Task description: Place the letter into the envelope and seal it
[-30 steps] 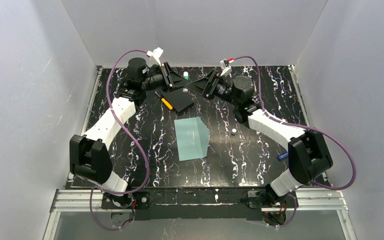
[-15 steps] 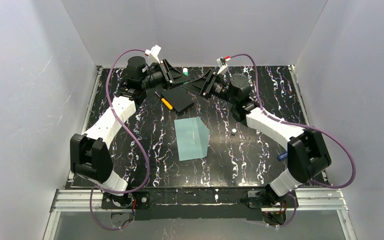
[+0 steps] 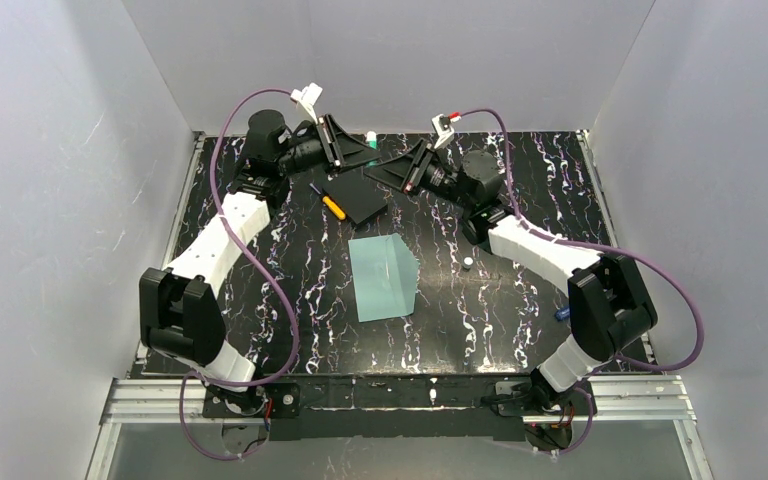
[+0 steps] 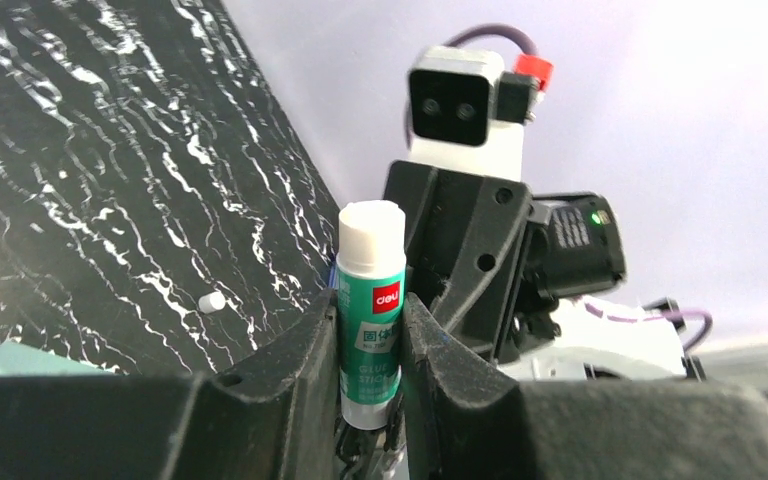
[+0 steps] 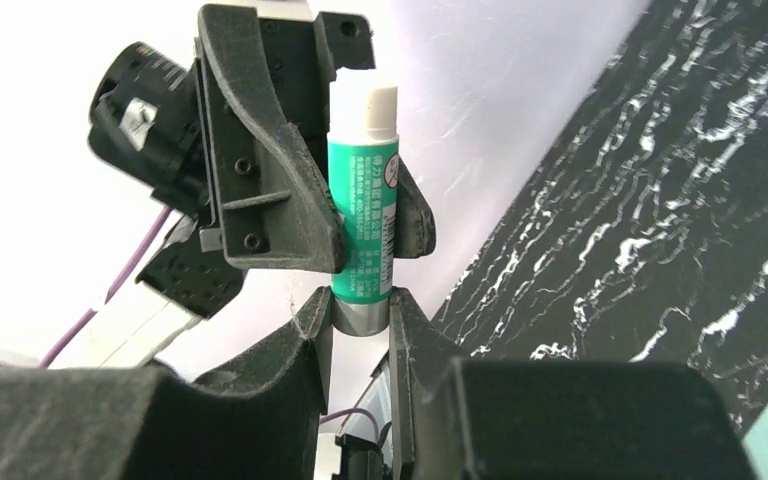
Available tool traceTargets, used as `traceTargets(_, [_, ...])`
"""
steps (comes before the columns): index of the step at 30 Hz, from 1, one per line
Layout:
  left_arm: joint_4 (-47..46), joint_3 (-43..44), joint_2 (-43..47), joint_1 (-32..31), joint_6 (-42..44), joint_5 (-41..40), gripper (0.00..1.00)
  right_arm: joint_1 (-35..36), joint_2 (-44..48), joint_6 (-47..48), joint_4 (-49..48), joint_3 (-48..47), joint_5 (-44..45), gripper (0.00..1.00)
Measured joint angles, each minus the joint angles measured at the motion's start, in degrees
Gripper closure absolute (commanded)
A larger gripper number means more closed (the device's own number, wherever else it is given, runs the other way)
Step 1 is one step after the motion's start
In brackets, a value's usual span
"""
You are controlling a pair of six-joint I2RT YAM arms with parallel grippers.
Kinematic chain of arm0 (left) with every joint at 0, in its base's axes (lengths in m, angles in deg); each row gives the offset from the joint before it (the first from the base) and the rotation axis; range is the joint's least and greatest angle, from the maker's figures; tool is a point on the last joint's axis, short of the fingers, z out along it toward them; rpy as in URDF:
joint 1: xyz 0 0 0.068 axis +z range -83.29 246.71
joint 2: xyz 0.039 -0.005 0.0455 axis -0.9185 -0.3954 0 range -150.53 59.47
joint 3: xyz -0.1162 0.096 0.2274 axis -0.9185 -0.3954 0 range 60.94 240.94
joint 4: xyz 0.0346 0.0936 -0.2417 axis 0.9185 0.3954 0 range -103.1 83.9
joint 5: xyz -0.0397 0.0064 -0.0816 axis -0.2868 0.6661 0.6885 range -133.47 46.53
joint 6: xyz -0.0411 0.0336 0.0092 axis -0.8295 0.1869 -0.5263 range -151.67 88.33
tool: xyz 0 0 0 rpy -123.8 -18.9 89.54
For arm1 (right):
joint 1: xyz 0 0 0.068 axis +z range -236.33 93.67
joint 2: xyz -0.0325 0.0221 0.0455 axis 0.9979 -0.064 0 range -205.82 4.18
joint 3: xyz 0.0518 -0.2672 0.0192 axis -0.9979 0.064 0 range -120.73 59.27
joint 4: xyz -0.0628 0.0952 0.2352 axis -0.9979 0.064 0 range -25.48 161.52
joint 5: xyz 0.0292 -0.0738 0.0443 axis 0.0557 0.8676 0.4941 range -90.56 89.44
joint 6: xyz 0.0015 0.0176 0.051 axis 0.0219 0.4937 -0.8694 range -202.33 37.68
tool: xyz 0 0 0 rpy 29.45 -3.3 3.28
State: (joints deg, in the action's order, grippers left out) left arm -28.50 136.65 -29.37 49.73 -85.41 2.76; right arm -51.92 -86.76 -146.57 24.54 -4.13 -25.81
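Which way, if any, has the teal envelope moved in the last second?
No, it has not moved: the envelope keeps the same gap to the black pad behind it in the top view.

My left gripper [image 3: 352,150] and right gripper [image 3: 392,170] converge near the far edge of the table [image 3: 520,330], at a small white-and-green tube [image 3: 371,137]. Envelope [image 3: 385,278] lies flat mid-table, near black pad [image 3: 357,196] and orange-handled tool [image 3: 333,207].
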Motion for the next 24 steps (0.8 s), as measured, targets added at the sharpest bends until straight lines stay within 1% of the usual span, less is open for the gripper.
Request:
traceTargets(7, [-7.15,2.08,0.00,0.76,1.79,13.00,1.00,-1.40,-0.33,-4.74,-18.43,3.98,-7.93,0.99])
traceTargets(11, [-11.30,5.03,0.00,0.61,0.83,19.43,1.00,-1.92,-3.06,-12.31,-33.18,3.65,-12.55,0.99])
traceTargets(15, [-17.27,5.88,0.00,0.72,-3.02,23.32,1.00,-1.99,-5.84,-18.62,-39.95,0.42,-16.68,0.99])
traceTargets(16, [-18.67,5.88,0.00,0.72,-4.09,23.98,1.00,-1.99,-5.97,-19.47,-40.57,0.02,-17.40,0.95])
traceTargets(17, [-19.87,5.88,0.00,0.72,-5.05,24.52,1.00,-1.99,-5.97,-19.96,-41.07,-0.31,-18.08,0.81])
traceTargets(18, [-21.05,5.88,0.00,0.68,-5.79,24.79,1.00,-2.01,-5.97,-20.06,-41.42,-0.68,-18.67,0.62])
traceTargets(19, [-21.92,5.88,0.02,0.66,-6.25,24.83,1.00,-2.01,-5.92,-19.71,-41.44,-0.94,-18.84,0.45])
traceTargets(20, [-22.60,5.88,0.02,0.66,-6.62,24.68,1.00,-2.01,-5.60,-18.78,-40.57,-0.98,-18.60,0.33])
traceTargets(21, [-23.19,5.75,0.02,0.70,-6.91,24.11,1.00,-2.01,-5.03,-17.70,-38.84,-0.92,-18.36,0.25])
traceTargets(22, [-23.74,5.38,0.11,0.94,-7.13,22.82,1.00,-2.03,-3.41,-13.60,-33.79,-0.63,-17.29,0.20])
traceTargets(23, [-24.26,4.63,0.42,1.20,-7.48,21.03,1.00,-2.03,-1.49,-9.60,-28.68,-0.44,-15.78,0.12])
traceTargets(24, [-24.61,3.61,0.83,1.42,-7.72,19.30,1.00,-1.95,0.24,-5.70,-23.54,-0.44,-13.79,0.07])
